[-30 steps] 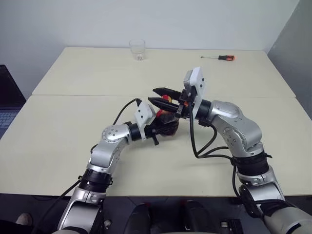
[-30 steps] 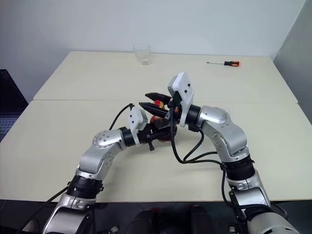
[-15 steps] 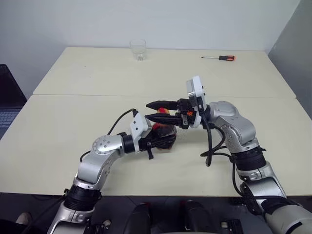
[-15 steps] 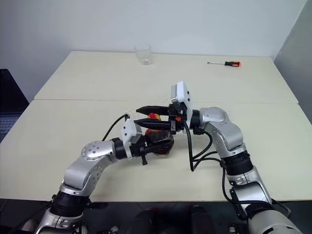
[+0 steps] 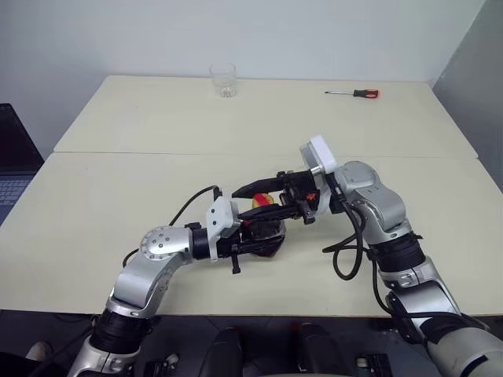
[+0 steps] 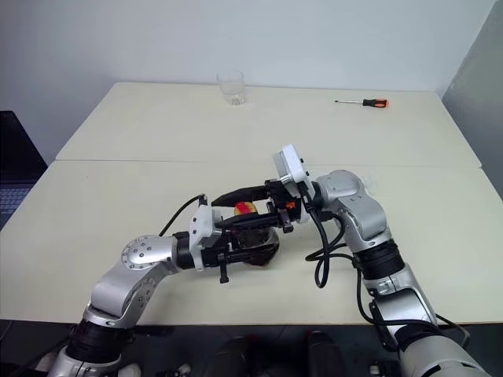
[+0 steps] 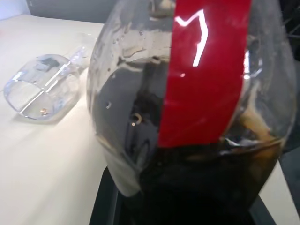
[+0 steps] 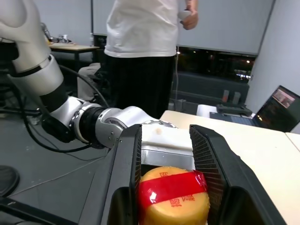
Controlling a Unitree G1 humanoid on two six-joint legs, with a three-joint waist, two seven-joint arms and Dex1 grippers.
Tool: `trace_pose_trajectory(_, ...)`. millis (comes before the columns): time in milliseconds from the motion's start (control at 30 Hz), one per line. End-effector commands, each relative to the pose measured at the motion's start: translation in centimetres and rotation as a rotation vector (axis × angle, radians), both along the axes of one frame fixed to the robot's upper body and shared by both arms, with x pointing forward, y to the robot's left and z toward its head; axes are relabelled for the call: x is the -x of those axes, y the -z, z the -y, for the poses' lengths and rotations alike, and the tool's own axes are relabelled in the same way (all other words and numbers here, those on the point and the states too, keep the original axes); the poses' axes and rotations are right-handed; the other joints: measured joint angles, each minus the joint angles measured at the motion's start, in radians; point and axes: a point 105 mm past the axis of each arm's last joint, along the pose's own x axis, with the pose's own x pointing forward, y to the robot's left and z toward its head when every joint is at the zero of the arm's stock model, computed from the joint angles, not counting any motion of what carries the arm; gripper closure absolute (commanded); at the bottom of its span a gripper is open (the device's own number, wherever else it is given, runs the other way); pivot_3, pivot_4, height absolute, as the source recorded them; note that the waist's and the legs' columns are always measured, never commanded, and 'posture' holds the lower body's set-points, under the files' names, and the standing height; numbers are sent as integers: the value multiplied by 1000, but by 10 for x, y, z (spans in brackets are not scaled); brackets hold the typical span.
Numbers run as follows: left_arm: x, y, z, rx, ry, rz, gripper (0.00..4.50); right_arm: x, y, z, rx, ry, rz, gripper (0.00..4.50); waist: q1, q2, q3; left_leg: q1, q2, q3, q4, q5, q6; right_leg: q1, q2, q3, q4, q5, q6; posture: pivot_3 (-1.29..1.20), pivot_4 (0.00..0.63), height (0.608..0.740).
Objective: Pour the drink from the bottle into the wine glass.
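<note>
The small round-bodied clear plastic bottle (image 5: 263, 228) with dark brown drink (image 7: 201, 183) stands upright, neck up, at the frame's centre, clamped in the left gripper (image 5: 259, 236) fingers. The right gripper (image 8: 165, 187) fingers straddle its glossy yellow-orange cap (image 8: 172, 197), narrowly parted. Both arms have drawn nearer the lower edge; a clear stemmed wine glass (image 7: 42, 86) lies toppled on the smooth cream table (image 5: 118, 196).

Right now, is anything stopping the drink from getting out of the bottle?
Yes, the yellow cap is on the bottle. The right gripper is clamped on the cap, while the left gripper holds the bottle's body just above the table.
</note>
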Motion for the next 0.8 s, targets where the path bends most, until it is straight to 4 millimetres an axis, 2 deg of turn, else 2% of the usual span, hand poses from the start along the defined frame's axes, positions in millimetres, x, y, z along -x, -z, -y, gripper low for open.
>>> trace_pose_trajectory(33,18,-21,14,70,117,65,3524,-5,-13,3,-12,27,75,3210,0,0,0,0,0,0,0,0,0,0,0,0,0,0,0,0,150,740)
trace_pose_trajectory(333,16,-20,14,68,117,63,3524,-15,-16,7,-21,110,65,44,0,0,0,0,0,0,0,0,0,0,0,0,0,0,0,0,150,740)
trace_pose_trajectory(567,7,-22,5,86,29,29,3524,-9,-26,20,-64,214,45,14,1,0,0,0,0,0,0,0,0,0,0,0,0,0,0,0,150,740)
trace_pose_trajectory(800,-7,-20,-1,93,-67,19,3524,-13,-32,33,-113,437,-2,14,1,0,0,0,0,0,0,0,0,0,0,0,0,0,0,0,150,740)
